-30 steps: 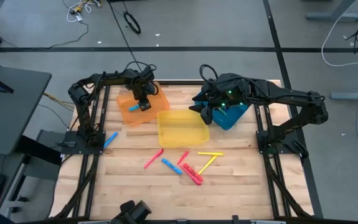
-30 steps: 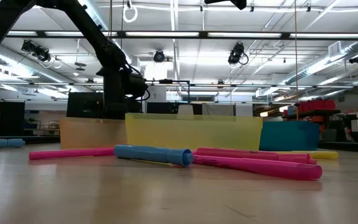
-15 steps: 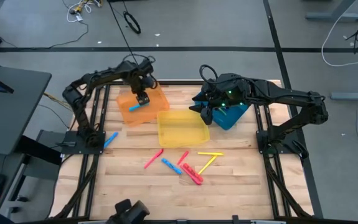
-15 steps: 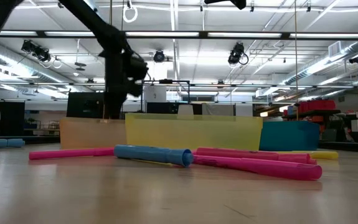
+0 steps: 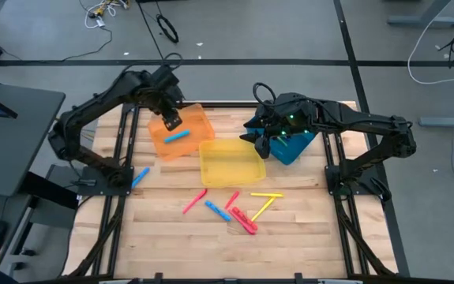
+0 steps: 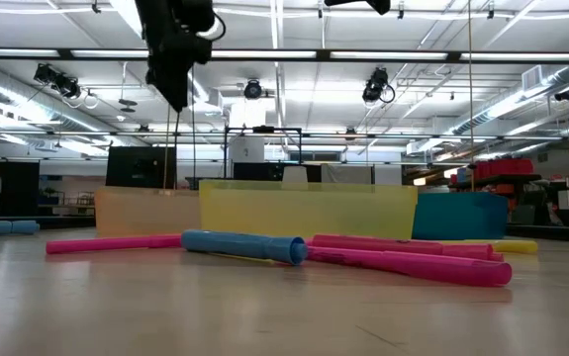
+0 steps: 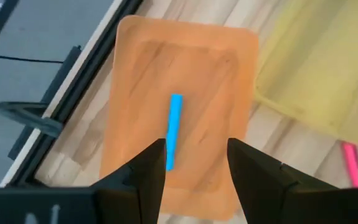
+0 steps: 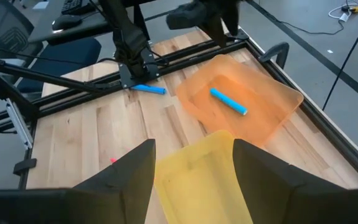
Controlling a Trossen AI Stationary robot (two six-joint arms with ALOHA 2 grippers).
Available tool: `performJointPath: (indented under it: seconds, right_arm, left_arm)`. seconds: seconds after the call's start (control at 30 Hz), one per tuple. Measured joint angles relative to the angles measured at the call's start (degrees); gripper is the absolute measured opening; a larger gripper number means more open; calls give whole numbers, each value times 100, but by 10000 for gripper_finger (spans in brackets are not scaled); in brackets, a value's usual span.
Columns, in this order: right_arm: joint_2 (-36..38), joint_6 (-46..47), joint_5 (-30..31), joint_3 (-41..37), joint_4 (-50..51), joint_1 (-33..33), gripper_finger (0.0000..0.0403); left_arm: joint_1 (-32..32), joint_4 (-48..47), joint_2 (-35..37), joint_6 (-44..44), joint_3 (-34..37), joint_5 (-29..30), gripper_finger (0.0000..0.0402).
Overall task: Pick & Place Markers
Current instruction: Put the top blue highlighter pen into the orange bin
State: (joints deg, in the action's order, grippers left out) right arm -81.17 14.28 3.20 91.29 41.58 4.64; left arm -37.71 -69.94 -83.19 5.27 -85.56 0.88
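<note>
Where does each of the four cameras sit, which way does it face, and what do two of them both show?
High view: overhead, straight down on the table; both arms show.
Low view: at table-top height, level across pink markers towards the room; the left arm hangs above.
Left wrist view: above the orange tray, past the open left gripper.
Right wrist view: across the yellow tray, past the open right gripper.
Shared: both wrist views show the blue marker in the orange tray.

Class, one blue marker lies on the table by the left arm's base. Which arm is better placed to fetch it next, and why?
Left, probably. The left hand hangs open and empty above the orange tray, on the same side as the blue marker. The right hand waits open by the blue tray, across the yellow tray.
</note>
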Motion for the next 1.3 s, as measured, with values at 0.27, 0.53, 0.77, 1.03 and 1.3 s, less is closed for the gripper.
performJointPath:
  seconds: [0.27,0.53,0.77,1.03,1.3]
  right_arm:
    - [0,-56,-1,0,-1,0,216]
    - [0,-151,-2,0,-2,1,216]
    - [0,-144,-4,0,-2,0,216]
    - [0,-151,-22,0,-2,0,216]
    - [0,-155,-22,0,-2,2,216]
  left_arm:
    - [654,-1068,150,-1552,4,129,177]
    - [1747,-1357,150,-2850,7,548,177]
    - [2885,-1352,146,-3890,131,533,177]
    - [3849,-1551,149,-4801,806,450,177]
    - [4429,-1489,852,-5759,1984,272,177]
